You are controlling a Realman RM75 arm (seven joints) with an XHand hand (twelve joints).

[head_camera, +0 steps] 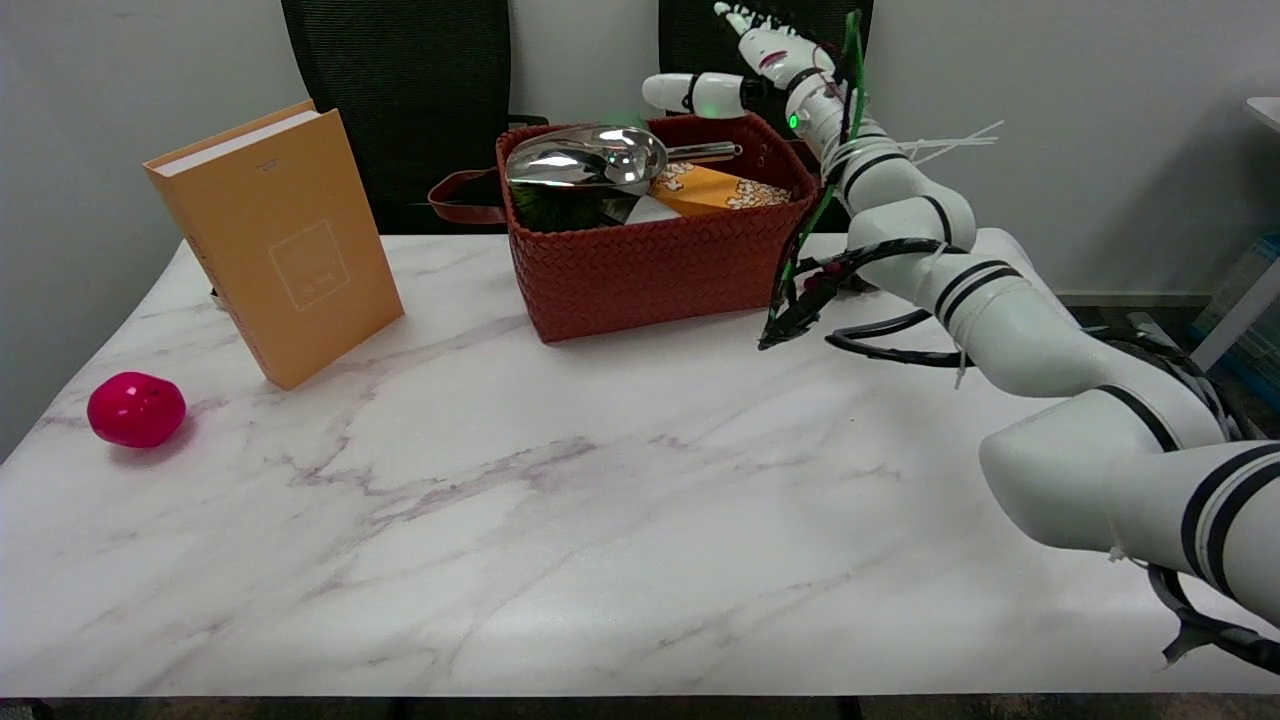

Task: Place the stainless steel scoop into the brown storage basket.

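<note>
The stainless steel scoop [588, 160] lies in the brown woven storage basket [650, 265], its bowl over the left side and its thin handle pointing right. It rests on the basket's contents, a dark green item and an orange packet. My right hand [755, 70] hangs in the air above the basket's back right corner, clear of the scoop. Its fingers are spread and hold nothing.
An orange book [280, 240] stands propped at the left of the marble table [560, 500]. A pink ball [136, 408] lies near the left edge. Two black chairs stand behind the table. Black cables hang from my right arm beside the basket.
</note>
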